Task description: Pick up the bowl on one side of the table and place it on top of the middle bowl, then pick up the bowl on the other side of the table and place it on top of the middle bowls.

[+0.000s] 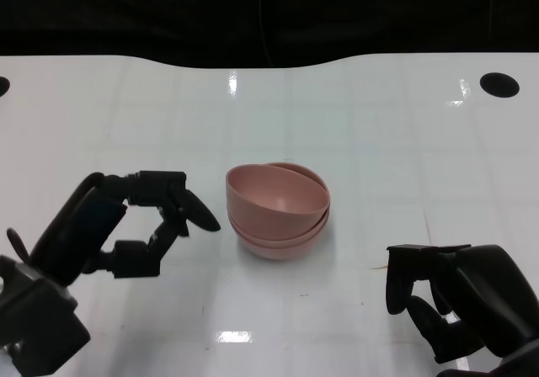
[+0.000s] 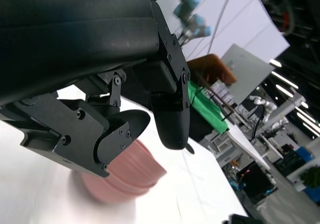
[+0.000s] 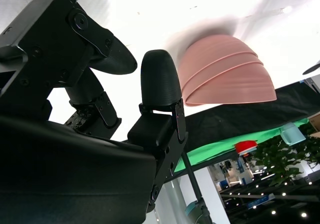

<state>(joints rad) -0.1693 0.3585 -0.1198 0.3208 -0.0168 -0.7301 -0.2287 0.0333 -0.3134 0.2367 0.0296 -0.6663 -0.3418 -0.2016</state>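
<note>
Stacked bowls [image 1: 278,210] mid-table [image 1: 379,141] — top one tilted (seemingly)

A robotics lab or demo hall: beyond the glossy white surface [image 1: 126,116] stand another robot arm with blue joints [image 2: 192,9], cluttered workbenches [image 2: 240,154], green cloth [image 2: 207,109] (draped over something), ceiling strip lights [image 2: 295,91] and potted plants [image 3: 280,159].

no readable text, labels, brands, numbers, signs

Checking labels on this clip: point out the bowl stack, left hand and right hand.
pink bowl stack [image 1: 278,213], head view, top bowl's inner wall
left hand [image 1: 126,225], head view, hand's middle
right hand [image 1: 459,301], head view, hand's middle
</note>
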